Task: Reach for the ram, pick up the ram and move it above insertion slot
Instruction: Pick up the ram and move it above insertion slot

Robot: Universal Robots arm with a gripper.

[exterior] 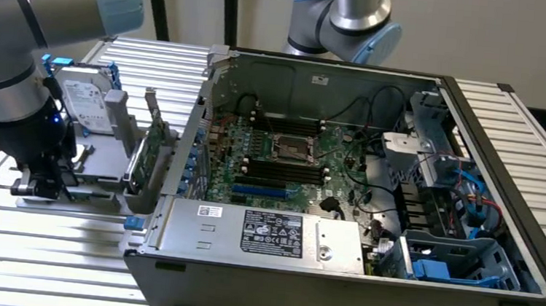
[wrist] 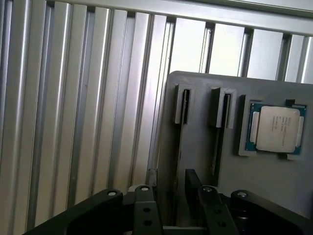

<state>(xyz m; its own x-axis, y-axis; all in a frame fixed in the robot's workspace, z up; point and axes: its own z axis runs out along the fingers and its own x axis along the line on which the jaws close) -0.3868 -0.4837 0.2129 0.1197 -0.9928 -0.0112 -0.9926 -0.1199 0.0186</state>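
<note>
- Exterior view: the gripper [exterior: 41,184] hangs low over the grey holder [exterior: 92,159], beside the open computer case [exterior: 505,178], since the parts stand parked there.
- Wrist view: the gripper [wrist: 171,177] is partly open and holds nothing. Its fingers [wrist: 152,178] straddle the ram [wrist: 180,147], which stands in the holder's slot and shows edge-on as a thin dark strip, its green face unseen.

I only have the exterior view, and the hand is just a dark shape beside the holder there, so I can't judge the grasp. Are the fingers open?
Observer: Yes, the hand is open, over the gray holder.
Operator: Lined up with anything?
Observer: It straddles one of two slots; a thin dark edge in it, likely the ram, is not gripped.
Operator: Anything else on the holder?
Observer: A CPU lies in a recess beside the slots.
</note>
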